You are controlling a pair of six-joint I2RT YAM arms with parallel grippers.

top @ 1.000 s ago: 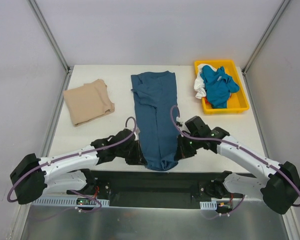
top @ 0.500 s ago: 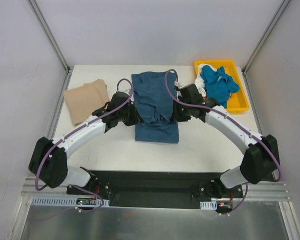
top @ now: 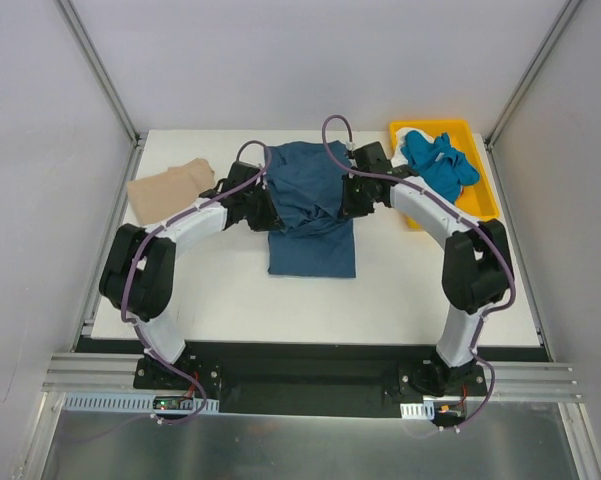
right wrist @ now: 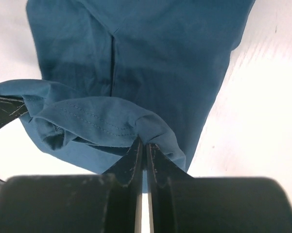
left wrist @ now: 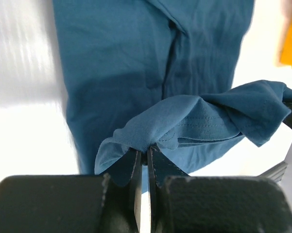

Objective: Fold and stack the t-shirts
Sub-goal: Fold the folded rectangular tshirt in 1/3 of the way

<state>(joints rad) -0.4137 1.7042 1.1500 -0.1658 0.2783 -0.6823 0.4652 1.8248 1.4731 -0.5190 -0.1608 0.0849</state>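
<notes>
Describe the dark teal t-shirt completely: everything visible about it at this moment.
The dark teal t-shirt is soft matte cloth, a narrow band lying on the table. One stitched edge is raised over the rest, sagging between two corners, one pinched in the shut fingers of the left gripper, the other in the right gripper. The lower layer lies flat, lightly creased.

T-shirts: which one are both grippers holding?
The dark teal shirt, mid-table; the tan shirt lies apart at left, the bright blue shirt in the yellow tray.
</notes>
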